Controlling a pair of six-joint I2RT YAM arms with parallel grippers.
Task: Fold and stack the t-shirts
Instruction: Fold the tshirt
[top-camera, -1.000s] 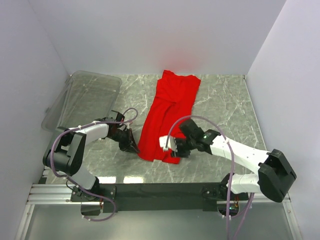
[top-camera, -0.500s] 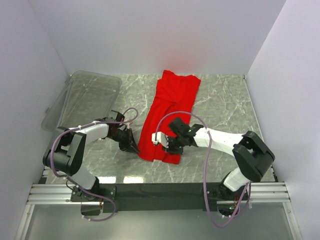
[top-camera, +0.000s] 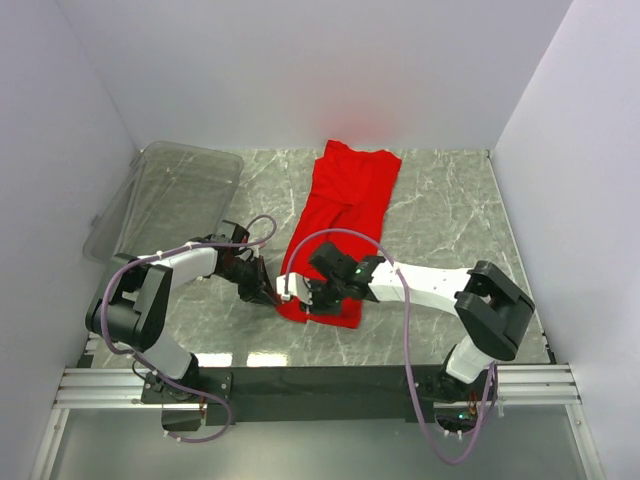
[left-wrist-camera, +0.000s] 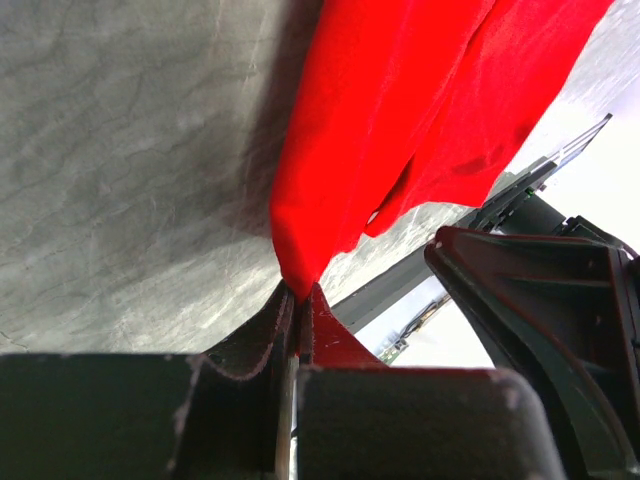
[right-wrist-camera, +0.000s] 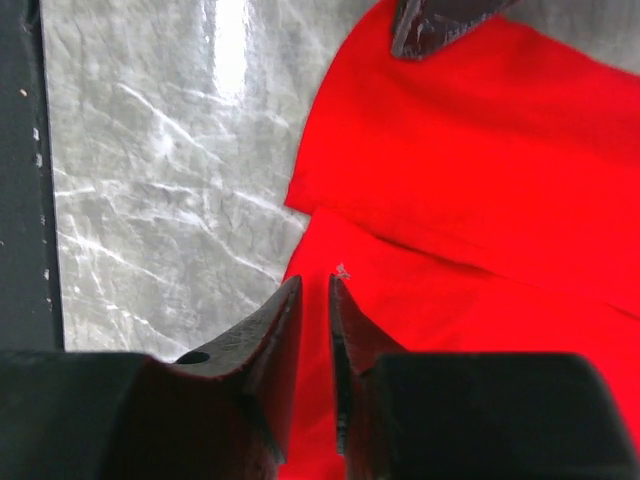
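1. As I read the overhead view, t-shirt (top-camera: 345, 195): red, doubled lengthwise, lying from 12 o'clock toward 6 o'clock on the marble table (top-camera: 450, 200).
2. Left gripper (left-wrist-camera: 297, 300): clenched on the t-shirt's 7 o'clock corner, cloth pinched between the tips.
3. Right gripper (right-wrist-camera: 312, 290): over the 6 o'clock hem, just beside the other claw. Its fingers are a sliver apart, and I cannot tell whether cloth is caught.
4. Clear bin (top-camera: 180, 195): at 10 o'clock, apart from the t-shirt.

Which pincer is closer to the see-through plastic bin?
Left. The left pincer pinches the red shirt at its near corner, on the side facing the bin. The right pincer is farther right, over the shirt's near edge.
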